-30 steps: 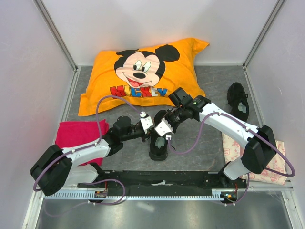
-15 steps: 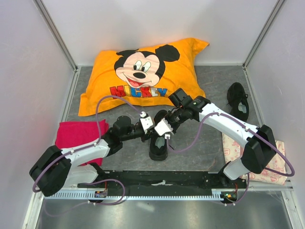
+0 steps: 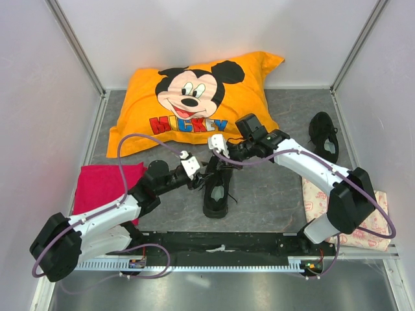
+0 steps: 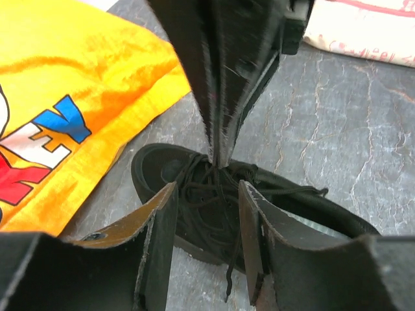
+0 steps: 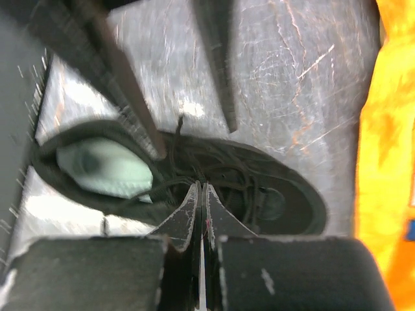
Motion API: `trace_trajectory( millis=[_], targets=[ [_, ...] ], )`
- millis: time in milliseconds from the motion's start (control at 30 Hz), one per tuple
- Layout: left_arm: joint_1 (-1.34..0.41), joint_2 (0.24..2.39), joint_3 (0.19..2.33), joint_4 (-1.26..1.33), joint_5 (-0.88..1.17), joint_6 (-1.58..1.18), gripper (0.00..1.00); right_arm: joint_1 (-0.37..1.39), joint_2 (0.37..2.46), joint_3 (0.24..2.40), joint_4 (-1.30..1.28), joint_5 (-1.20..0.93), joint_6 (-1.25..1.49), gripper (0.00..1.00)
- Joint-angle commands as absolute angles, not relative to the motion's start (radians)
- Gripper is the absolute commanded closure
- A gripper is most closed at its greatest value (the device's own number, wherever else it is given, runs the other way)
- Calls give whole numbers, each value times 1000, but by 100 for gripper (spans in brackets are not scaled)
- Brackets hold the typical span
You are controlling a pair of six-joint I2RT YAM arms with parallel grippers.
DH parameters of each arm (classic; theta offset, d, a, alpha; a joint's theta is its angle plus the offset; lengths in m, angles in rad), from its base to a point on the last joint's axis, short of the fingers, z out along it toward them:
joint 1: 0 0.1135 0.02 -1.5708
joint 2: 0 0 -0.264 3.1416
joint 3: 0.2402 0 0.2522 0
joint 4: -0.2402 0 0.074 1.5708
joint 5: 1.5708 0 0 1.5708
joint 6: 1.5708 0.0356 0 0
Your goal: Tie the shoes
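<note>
One black shoe [image 3: 216, 192] lies at the middle of the mat, toe toward the pillow, its pale insole [image 5: 104, 170] showing. My right gripper [image 5: 201, 187] is shut on a thin black lace just above the shoe's eyelets; the laces [image 4: 209, 188] rise to its tip [image 4: 217, 161]. My left gripper [image 4: 207, 189] stands open on the shoe's left side with nothing between its fingers; a loose lace end [image 4: 228, 285] dangles by its right finger. From above, the left gripper [image 3: 200, 175] and right gripper [image 3: 219, 162] are close together over the shoe. A second shoe [image 3: 323, 136] sits at the right rear.
An orange Mickey pillow [image 3: 194, 97] fills the back of the mat, close behind the shoe. A red cloth [image 3: 107, 184] lies at the left and a white patterned cloth [image 3: 321, 197] at the right. White walls enclose the space on three sides.
My left gripper has opened, let go of the lace and risen a little. My right gripper has closed and moved toward the pillow, over the shoe's toe end.
</note>
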State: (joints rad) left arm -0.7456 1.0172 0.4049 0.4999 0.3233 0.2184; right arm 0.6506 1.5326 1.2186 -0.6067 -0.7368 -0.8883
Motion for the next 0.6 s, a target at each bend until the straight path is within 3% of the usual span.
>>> trace_trajectory(
  millis=[0, 567],
  targets=[
    [-742, 1006, 397, 528, 284, 227, 49, 641, 1516, 1193, -445, -790, -543, 100],
    [-749, 1109, 416, 632, 307, 192, 52, 641, 1471, 1118, -308, -759, -264, 100]
  ],
)
